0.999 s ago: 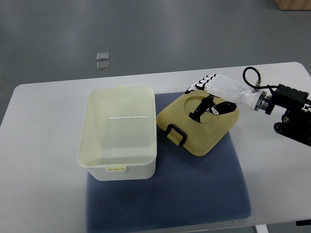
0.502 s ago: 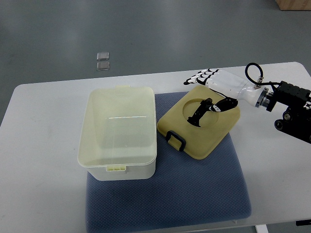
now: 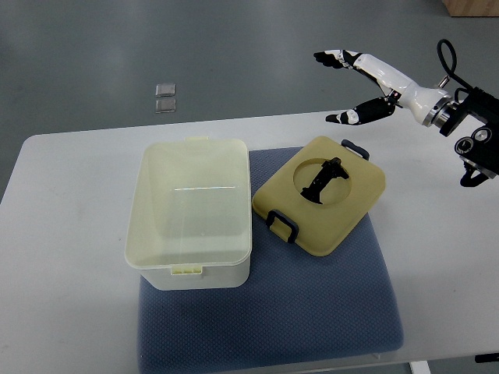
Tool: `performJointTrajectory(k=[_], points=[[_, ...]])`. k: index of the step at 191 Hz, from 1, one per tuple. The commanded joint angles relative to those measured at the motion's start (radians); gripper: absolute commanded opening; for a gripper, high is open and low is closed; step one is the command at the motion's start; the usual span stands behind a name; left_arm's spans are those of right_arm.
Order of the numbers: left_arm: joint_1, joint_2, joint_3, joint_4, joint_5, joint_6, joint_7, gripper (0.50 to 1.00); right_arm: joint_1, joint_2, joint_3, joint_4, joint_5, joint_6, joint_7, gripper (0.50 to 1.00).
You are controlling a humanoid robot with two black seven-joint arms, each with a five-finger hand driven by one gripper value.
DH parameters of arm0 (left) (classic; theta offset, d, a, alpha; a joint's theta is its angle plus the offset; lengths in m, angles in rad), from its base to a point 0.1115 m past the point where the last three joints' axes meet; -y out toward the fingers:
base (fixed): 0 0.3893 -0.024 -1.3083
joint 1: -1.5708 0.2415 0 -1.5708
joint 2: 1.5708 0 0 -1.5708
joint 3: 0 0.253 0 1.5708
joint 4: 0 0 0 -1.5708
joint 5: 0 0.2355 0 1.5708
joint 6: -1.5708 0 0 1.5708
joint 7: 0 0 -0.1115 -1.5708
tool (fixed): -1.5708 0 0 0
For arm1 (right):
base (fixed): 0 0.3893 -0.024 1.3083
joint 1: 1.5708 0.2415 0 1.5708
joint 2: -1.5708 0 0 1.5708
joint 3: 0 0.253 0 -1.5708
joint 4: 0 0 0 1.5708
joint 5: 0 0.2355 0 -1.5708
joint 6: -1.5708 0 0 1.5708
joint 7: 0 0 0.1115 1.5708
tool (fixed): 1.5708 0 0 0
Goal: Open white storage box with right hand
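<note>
The box (image 3: 189, 214) stands open on the left part of the mat (image 3: 312, 312), a white, rounded-cornered tub of smooth, slightly see-through plastic, with a small clip tab at its near rim and another at its far rim. Its left side runs past the mat's edge onto the bare table (image 3: 62, 234). Its lid (image 3: 320, 195) lies flat just beside it on the right, turned at an angle, one corner nearly meeting the box's right wall; it is a pale yellow square with soft corners, a round recess in the middle holding a black folding handle, and a black latch at its near-left edge and another at its far-right edge. The mat under both is blue-grey with a fine dotted weave, and it leaves a broad free stretch in front of the box and lid. The table is a plain light grey with rounded corners; to the right of the lid it is bare as far as its edge. Beyond the table, on the grey floor, lie two small clear squares (image 3: 164, 98). My right hand (image 3: 366, 82) hangs in the air past the table's far edge, well apart from the lid, above and right of it. My fingers (image 3: 335, 58) are stretched out and spread, my thumb (image 3: 357, 114) held away below them, and I hold nothing and touch nothing.
</note>
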Motion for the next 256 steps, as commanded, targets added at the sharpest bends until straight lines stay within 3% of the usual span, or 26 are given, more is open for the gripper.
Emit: performJointTrajectory(k=[1,50,67,88,112,121,140,158,256], points=[[-0.001,0.000,0.000,0.000,0.000,0.000,0.000,1.000,-0.035,0.046,0.055,-0.026,0.249,0.086,0.000,0.911],[-0.001,0.000,0.000,0.000,0.000,0.000,0.000,1.000,-0.075,0.137,0.087,-0.104,0.652,0.072,-0.003,0.911],[-0.001,0.000,0.000,0.000,0.000,0.000,0.000,1.000,-0.079,0.152,0.085,-0.113,0.780,0.036,-0.076,0.913],[-0.001,0.000,0.000,0.000,0.000,0.000,0.000,1.000,-0.092,0.161,0.082,-0.127,0.934,-0.047,-0.209,0.917],[-0.001,0.000,0.000,0.000,0.000,0.000,0.000,1.000,-0.110,0.175,0.074,-0.125,1.007,-0.049,-0.270,0.926],[-0.001,0.000,0.000,0.000,0.000,0.000,0.000,1.000,-0.118,0.177,0.071,-0.124,1.008,-0.015,-0.280,0.926],[0.001,0.000,0.000,0.000,0.000,0.000,0.000,1.000,-0.145,0.187,0.070,-0.124,0.996,0.108,-0.280,0.928],[-0.001,0.000,0.000,0.000,0.000,0.000,0.000,1.000,-0.153,0.192,0.073,-0.138,0.979,0.155,-0.269,0.928],[-0.001,0.000,0.000,0.000,0.000,0.000,0.000,1.000,-0.155,0.201,0.088,-0.159,0.970,0.083,-0.100,0.930]])
